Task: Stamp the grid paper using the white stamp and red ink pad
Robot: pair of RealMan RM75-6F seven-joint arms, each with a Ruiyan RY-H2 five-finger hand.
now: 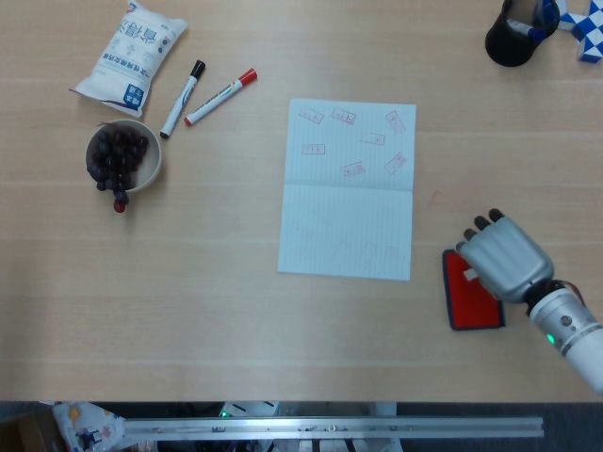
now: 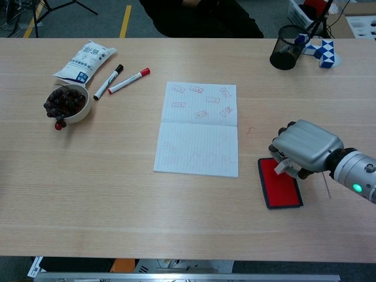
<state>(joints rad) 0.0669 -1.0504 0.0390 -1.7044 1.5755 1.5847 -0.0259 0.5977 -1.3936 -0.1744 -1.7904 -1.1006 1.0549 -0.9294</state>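
Observation:
The grid paper (image 1: 349,188) (image 2: 198,128) lies mid-table, its far half bearing several red stamp marks. The red ink pad (image 1: 464,292) (image 2: 277,184) sits at the right, near the front. My right hand (image 1: 503,258) (image 2: 304,147) hovers over the pad's far right corner, fingers curled around the white stamp (image 2: 283,167), whose lower end shows under the hand in the chest view and touches or nearly touches the pad. The left hand is out of both views.
A bowl of dark grapes (image 1: 122,158) (image 2: 66,103), a snack bag (image 1: 132,51), and a black marker (image 1: 183,99) and a red marker (image 1: 220,97) lie at the far left. A black mesh pen cup (image 1: 513,35) (image 2: 286,54) and a blue-white puzzle toy (image 2: 322,51) stand far right.

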